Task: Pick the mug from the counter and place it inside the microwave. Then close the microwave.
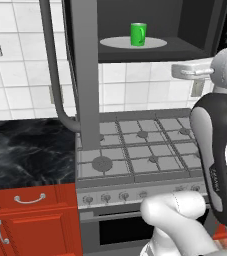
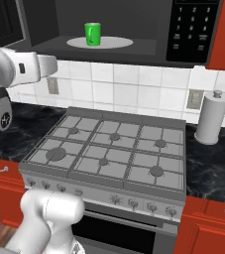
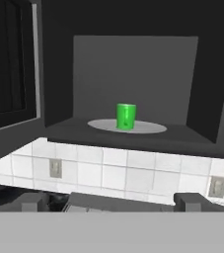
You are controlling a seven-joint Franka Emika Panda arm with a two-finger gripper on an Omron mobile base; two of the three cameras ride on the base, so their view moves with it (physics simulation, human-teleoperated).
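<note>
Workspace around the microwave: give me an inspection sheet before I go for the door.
Surface: black veined counter flanks a grey stovetop.
Job's things: green mug upright on the pale turntable inside the microwave; door stands open, swung left, its curved handle facing the room.
Clutter: paper towel roll right of the stove.
Hand: hand open, holding nothing, back from the cavity, facing the mug.
Cables: nothing seen.
Surroundings: white tile wall, wall outlets, red cabinets.

base views flank stovetop (image 1: 140,145), hand view faces microwave (image 3: 133,64)
</note>
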